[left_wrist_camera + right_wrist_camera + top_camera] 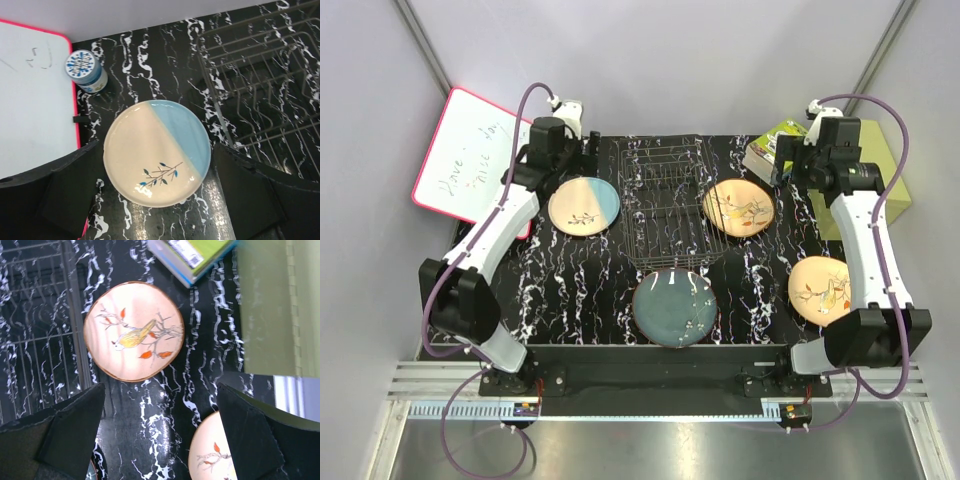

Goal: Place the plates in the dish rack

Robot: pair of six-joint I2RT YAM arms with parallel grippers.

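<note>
The whiteboard (470, 165), pink-edged and well left of the dish rack (665, 200), carries faint handwriting; "Have a nice day" can be half made out. A green book (192, 255) lies to the far right of the rack. It bears a white printed sticker too small to read, and it rests against an olive-green box (885, 175). A small jar (86, 71) with a blue-and-white patterned lid stands left of the rack, beside the whiteboard.

The rack is of dark wire and sits at the middle of the black, white-veined table (570, 290). All four plates lie flat on the table around it:
- The half beige, half light blue plate (156, 152), with a small blue-leafed twig, is just left of the rack.
- An orange-tan plate with a yellow bird on a branch (133, 330) is just right of it.
- A second orange-tan plate (820, 290) is farther right and nearer.
- The glossy dark blue-grey plate (674, 307) is at the rack's near end.

The left pincer (156, 146) hangs spread wide above the beige-blue plate. The right pincer (160, 385) hangs spread wide near the bird plate. Neither grips anything.
</note>
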